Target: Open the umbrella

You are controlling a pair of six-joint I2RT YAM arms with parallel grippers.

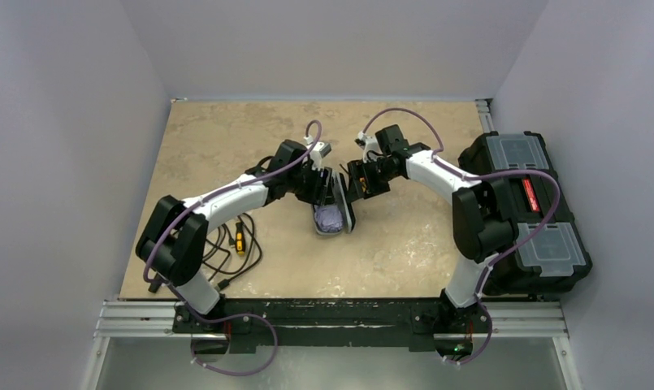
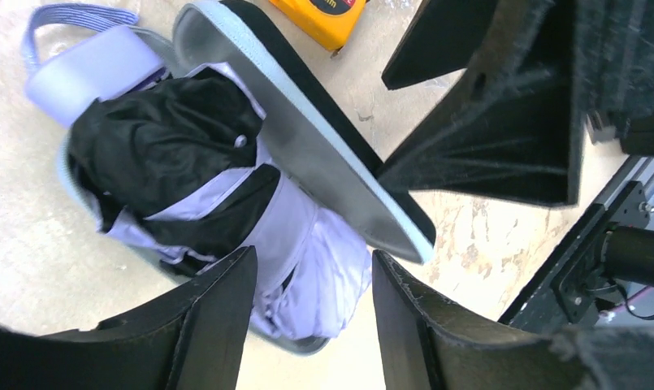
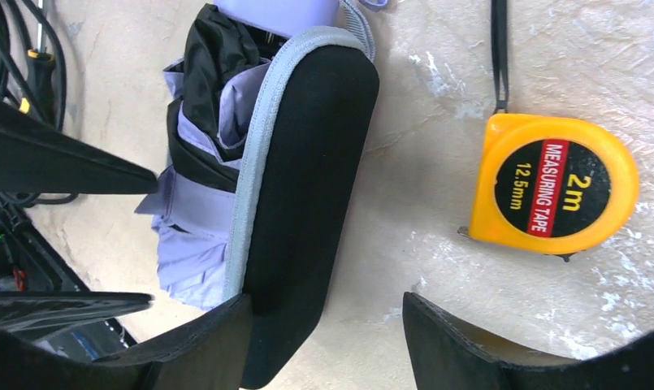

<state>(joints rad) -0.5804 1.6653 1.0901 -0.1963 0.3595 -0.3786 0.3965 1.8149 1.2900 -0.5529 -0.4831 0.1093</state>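
Tabletop [image 1: 226, 138] of mottled beige fills the overhead view, with the umbrella [image 1: 330, 218] lying near its middle as a folded bundle. Well to the right of the umbrella sits a black toolbox [image 1: 526, 211] with clear lid panels. Well to the left of it lies a tangle of black cables [image 1: 218, 248]. Both arms bend inward and meet just above the umbrella. Up close, the umbrella is crumpled lavender and black fabric, with its lavender handle [image 2: 88, 73] at the end away from the left wrist camera. It rests in what looks like an open case. The case's oval flap [image 3: 299, 179], grey inside and black outside with a pale grey edge, stands up along one side of the umbrella. The left gripper [image 2: 314, 260] is partly open, fingers on either side of the umbrella's canopy end, grasping nothing. The right gripper [image 3: 325, 305] is also released, with one finger at the flap's near end; contact cannot be told. A yellow tape measure [image 3: 551, 183] lies beyond the flap, on the side away from the umbrella. The task looks barely begun: the step in hand seems to be taking a first hold. The next move likely calls for one gripper to pinch the bundle or handle and lift it clear of the case while the other steadies the case. Only then can the shaft be drawn out.
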